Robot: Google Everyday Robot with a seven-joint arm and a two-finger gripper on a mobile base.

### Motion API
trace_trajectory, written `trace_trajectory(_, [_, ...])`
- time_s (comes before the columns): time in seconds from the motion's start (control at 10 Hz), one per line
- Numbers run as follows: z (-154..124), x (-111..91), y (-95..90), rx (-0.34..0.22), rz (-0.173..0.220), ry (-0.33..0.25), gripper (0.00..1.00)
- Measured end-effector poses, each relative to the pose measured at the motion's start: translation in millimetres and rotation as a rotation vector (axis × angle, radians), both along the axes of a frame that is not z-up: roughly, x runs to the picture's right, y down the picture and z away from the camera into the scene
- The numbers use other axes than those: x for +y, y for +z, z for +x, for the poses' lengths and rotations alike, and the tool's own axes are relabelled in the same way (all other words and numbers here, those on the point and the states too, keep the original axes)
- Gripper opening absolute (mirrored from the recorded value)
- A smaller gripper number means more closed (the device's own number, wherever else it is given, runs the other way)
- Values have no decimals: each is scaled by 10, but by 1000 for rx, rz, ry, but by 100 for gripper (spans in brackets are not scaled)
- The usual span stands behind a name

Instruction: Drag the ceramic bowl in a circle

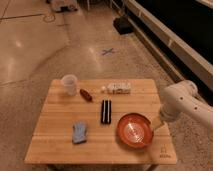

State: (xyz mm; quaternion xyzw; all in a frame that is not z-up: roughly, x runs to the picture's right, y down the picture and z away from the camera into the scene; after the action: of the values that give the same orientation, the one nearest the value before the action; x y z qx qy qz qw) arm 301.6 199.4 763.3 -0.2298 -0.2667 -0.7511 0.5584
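Likely heavy, stiff, chippable bowl [133, 131]; hook its right rim. Just beside that rim: tool [157, 125], grip state unclear.

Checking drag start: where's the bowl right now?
In the camera view the bowl sits near the table's near right corner, just right of the black bar; the gripper is by its right rim.

a wooden table [55, 147] on a speckled floor [30, 50] carries a pale cup [69, 83], a small reddish item [86, 94], a white packet [117, 89], a black bar [106, 111], a blue cloth [79, 132] and, front right, a red ceramic bowl [133, 130]; the gripper [156, 125] hangs just beside its right rim.
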Motion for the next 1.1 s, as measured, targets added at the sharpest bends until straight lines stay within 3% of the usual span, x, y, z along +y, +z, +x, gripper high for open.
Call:
trace_trajectory(0.5, [-190, 206, 174, 1, 0, -24, 80])
trace_trajectory(0.9, [-341, 220, 259, 4, 2, -46, 80])
trace_trajectory(1.0, [-319, 210, 269, 5, 4, -48, 78])
trace_trajectory(1.1, [-294, 202, 284, 6, 5, -57, 67])
